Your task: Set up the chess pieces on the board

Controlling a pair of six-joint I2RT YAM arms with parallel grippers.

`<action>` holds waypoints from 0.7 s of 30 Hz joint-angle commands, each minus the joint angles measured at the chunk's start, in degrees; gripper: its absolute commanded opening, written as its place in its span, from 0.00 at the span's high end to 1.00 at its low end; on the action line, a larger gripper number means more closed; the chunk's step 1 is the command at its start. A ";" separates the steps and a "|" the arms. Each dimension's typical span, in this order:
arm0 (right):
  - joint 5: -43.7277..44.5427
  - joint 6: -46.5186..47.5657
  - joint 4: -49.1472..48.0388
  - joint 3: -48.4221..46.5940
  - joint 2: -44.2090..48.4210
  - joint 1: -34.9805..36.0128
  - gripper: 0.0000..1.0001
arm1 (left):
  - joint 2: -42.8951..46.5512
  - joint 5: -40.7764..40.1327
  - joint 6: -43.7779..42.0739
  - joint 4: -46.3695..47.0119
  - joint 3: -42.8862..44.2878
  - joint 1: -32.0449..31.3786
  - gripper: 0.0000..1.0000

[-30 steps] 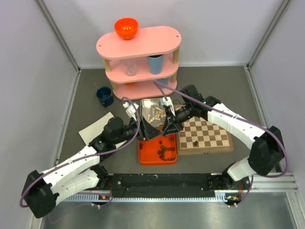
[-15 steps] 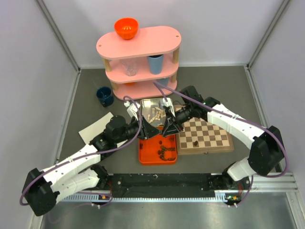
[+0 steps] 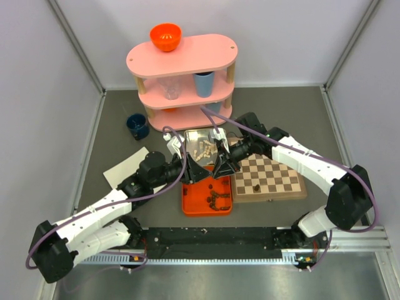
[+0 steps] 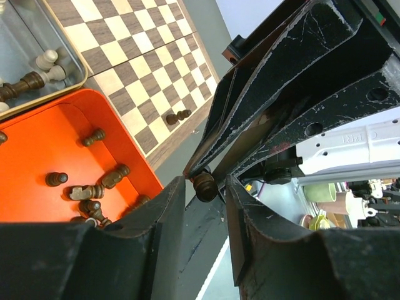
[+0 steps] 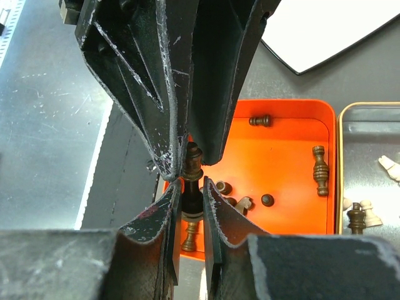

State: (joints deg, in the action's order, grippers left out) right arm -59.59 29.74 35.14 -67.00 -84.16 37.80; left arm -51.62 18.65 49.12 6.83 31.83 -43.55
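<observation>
R gripper [image 5: 190, 200] clamped shut on dark chess piece [image 5: 191, 172], held upright in air over orange tray [image 3: 186, 201] beside the board [image 3: 281, 176], presumably for a handover/regrip: L gripper [image 4: 203, 200] part-open, straddling piece's head, prob. not yet pinching (view too tight to be sure).

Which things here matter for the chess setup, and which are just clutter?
Job: board, dark pieces in orange tray, pale pieces in metal tin, held dark piece.
Clutter: pink shelf, orange bowl, blue cup, clear glass, navy mug, white sheet.
</observation>
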 commanded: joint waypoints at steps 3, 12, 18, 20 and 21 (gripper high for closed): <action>-0.26 -0.38 -2.44 0.29 1.10 -0.01 0.92 | 1.60 0.50 -1.22 0.82 1.92 -0.13 0.65; -0.35 -0.47 -2.70 0.64 1.19 0.08 0.91 | 1.08 1.03 -1.31 1.08 2.44 -0.13 0.87; 0.00 -0.64 -3.14 1.00 1.28 -0.01 0.84 | 0.82 1.30 -1.57 1.08 2.79 -0.22 1.00; 0.44 -0.64 -3.23 1.17 1.63 -0.01 0.72 | 1.08 0.86 -1.92 0.29 3.06 -0.13 1.00; 1.49 -0.47 -3.23 1.26 1.80 -0.01 0.66 | 1.34 0.60 -2.19 -0.41 3.14 -0.13 1.00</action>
State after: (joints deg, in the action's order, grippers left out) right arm -58.94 29.17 34.37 -66.17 -84.16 37.80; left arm -51.13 19.18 48.18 5.72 32.01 -43.59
